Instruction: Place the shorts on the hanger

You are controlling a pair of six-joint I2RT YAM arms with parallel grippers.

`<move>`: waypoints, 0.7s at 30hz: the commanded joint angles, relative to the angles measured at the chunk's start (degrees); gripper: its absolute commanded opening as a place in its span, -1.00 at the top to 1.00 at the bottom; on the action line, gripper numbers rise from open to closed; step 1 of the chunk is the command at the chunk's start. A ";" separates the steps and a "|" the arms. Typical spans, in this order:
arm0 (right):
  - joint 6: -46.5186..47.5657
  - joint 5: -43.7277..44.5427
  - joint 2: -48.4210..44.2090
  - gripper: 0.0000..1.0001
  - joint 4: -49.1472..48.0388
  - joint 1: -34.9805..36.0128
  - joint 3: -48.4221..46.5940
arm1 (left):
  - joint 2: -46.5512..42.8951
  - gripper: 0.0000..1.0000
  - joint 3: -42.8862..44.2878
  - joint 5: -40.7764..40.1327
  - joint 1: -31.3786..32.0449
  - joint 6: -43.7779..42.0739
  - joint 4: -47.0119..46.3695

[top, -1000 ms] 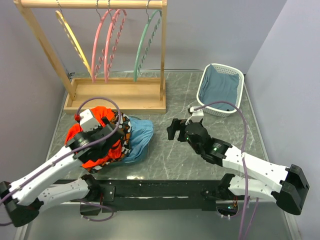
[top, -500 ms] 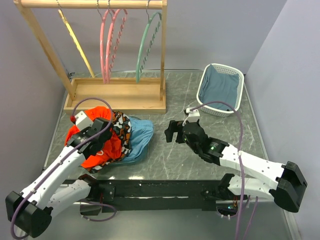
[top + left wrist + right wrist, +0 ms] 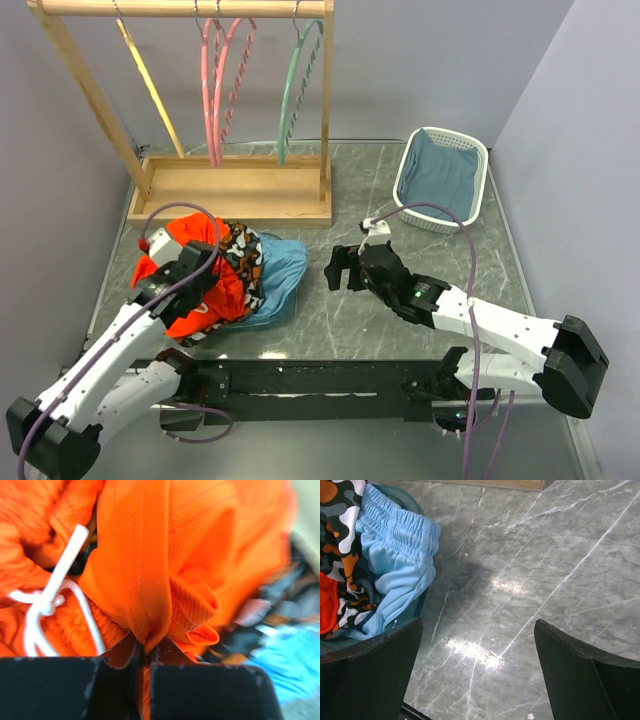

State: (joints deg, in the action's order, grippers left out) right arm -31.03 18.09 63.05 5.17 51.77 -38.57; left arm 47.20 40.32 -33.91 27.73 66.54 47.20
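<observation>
The left gripper (image 3: 145, 656) pinches a fold of the shorts (image 3: 165, 555) tight, I'd guess to pull them off the pile (image 3: 278, 272). The right gripper (image 3: 477, 650) hovers nearby, spread wide and empty.

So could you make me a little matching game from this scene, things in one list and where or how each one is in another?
Things:
1. shorts
2. hanger
3. basket
4. right gripper

Places or states:
A. hanging on the wooden rack
B. open, over the table
C. pinched in the left gripper
D. at the table's far right, blue cloth inside

Pairs: 1-C, 2-A, 3-D, 4-B
</observation>
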 commanded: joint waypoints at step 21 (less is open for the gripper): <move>7.03 -2.71 -2.93 -1.00 1.77 1.05 -13.64 | -0.18 0.98 56.69 14.54 -0.13 -29.09 9.33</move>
State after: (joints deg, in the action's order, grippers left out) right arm -26.00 15.90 61.91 6.50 52.25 -48.60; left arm 43.27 89.43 -30.89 27.68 46.46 63.70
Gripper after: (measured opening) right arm 0.997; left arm 0.062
